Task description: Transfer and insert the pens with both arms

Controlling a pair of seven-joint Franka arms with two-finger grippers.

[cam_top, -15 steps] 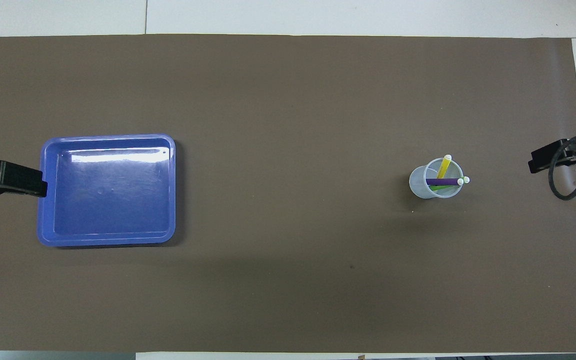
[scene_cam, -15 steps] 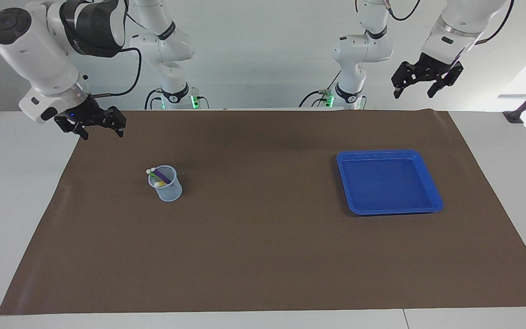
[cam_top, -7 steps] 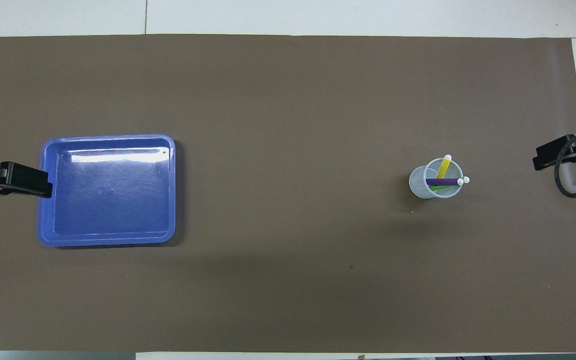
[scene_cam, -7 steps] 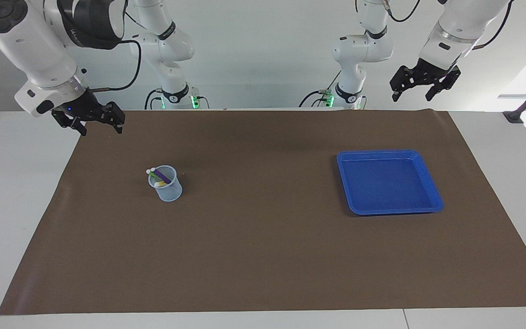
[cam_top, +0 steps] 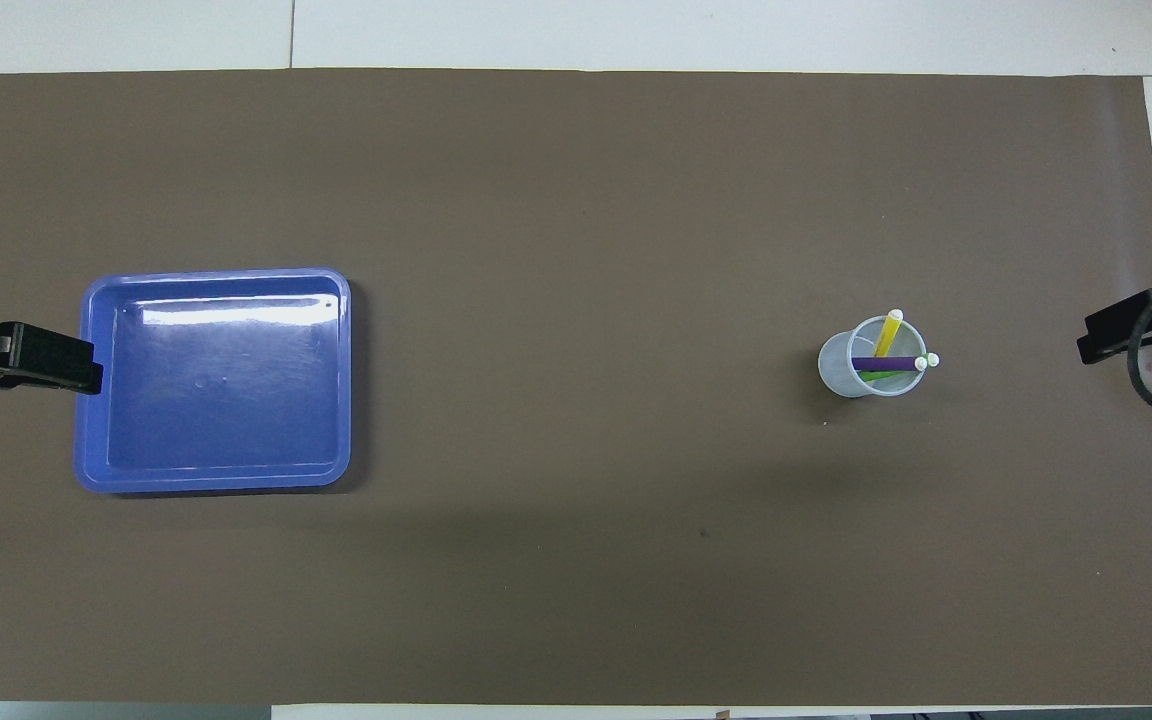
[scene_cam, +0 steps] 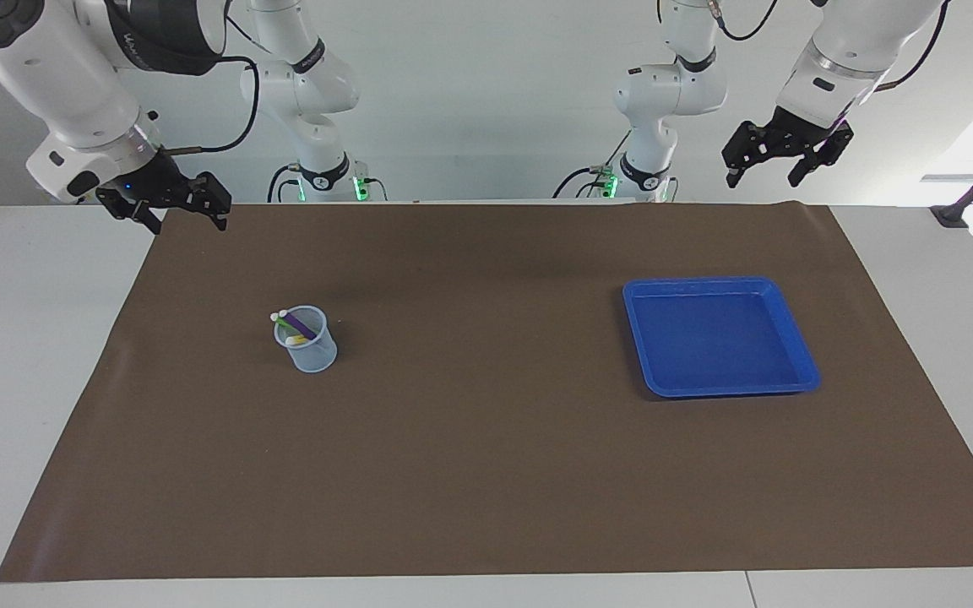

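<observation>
The purple pen (cam_top: 884, 363), green pen (cam_top: 881, 376) and yellow pen (cam_top: 888, 331) stand tilted inside a clear cup (scene_cam: 307, 341) (cam_top: 841, 365) on the brown mat, toward the right arm's end. My right gripper (scene_cam: 178, 212) (cam_top: 1101, 336) is open and empty, raised over the mat's edge at its own end, apart from the cup. My left gripper (scene_cam: 774, 165) (cam_top: 56, 358) is open and empty, raised high by the blue tray (scene_cam: 721, 382) (cam_top: 216, 480).
The blue tray holds nothing and lies toward the left arm's end. A brown mat (scene_cam: 486, 473) covers most of the white table. Two small arm bases with green lights (scene_cam: 330, 181) stand at the robots' edge.
My right gripper has risen and drawn back toward its own end of the table. My left gripper has stayed in place. The cup and pens have not moved.
</observation>
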